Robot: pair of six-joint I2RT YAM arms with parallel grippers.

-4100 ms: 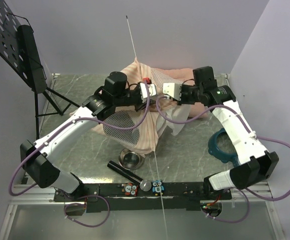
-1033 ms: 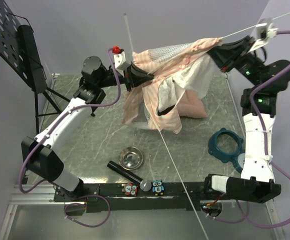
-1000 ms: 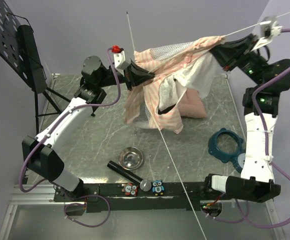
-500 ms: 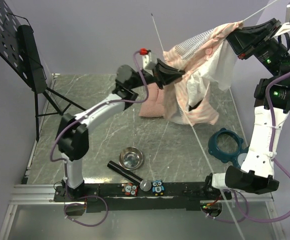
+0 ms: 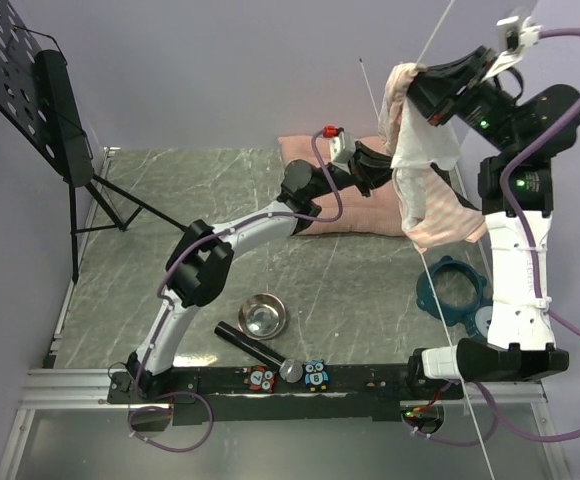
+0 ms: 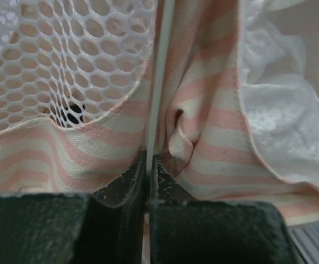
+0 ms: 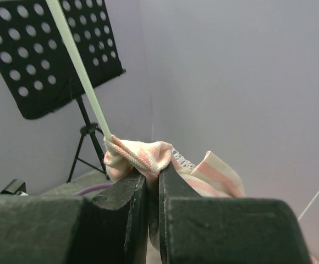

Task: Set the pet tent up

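Table point(image 5: 170, 230): pet tent point(image 5: 422, 170) hoisted rightward; cushion point(image 5: 355, 212) uncovered.

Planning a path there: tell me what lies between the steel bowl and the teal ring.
The top view shows only bare marble table between the steel bowl and the teal ring; nothing lies there.
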